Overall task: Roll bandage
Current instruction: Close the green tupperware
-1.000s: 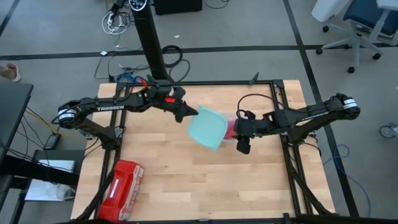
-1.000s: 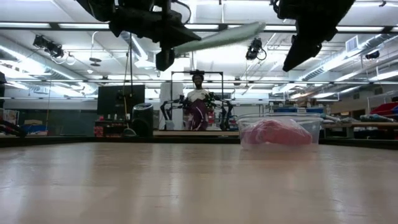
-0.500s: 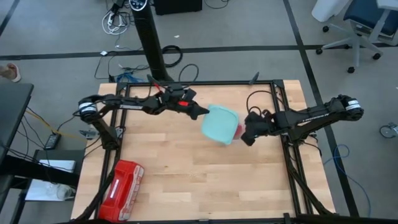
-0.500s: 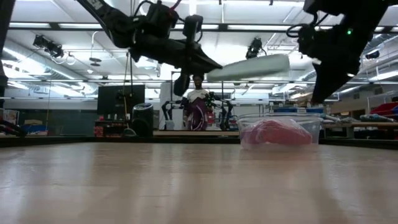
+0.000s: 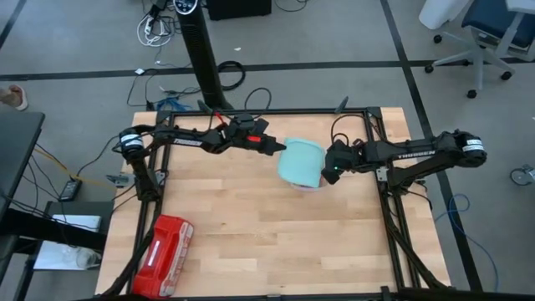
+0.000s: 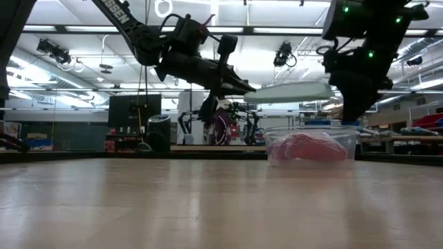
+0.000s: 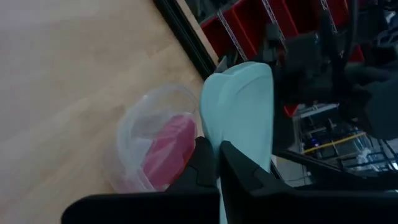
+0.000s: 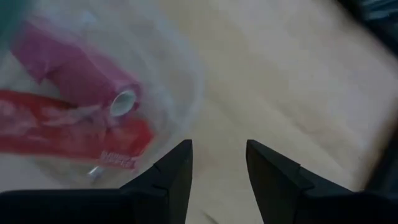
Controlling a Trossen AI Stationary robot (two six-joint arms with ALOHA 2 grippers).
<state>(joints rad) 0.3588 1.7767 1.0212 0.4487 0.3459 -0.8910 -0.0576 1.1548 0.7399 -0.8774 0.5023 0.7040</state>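
Since a second ago the left gripper point(image 5: 274, 148) has carried the pale green lid point(image 5: 301, 160) rightward, until it hangs over the clear tub point(image 5: 308, 183), and the right gripper point(image 5: 332, 165) has drawn in beside it.

From above, the lid hides nearly all of the tub; only a pink edge peeks out below it. A red case point(image 5: 165, 253) lies well apart at the table's point(image 5: 234, 226) near left corner.

At table height, the lid point(image 6: 287, 91) floats level just above the tub point(image 6: 311, 144), not yet seated, with the bandage point(image 6: 304, 147) inside.

On the left wrist, the fingers point(image 7: 239, 168) are clamped together on the lid's point(image 7: 239, 118) edge.

On the right wrist, the fingers point(image 8: 171, 177) stand apart, holding nothing, above the tub point(image 8: 174, 81), where the bandage point(image 8: 84, 71) sits already rolled into a cylinder.

Rolling looks done; closing the tub seems to be what remains.
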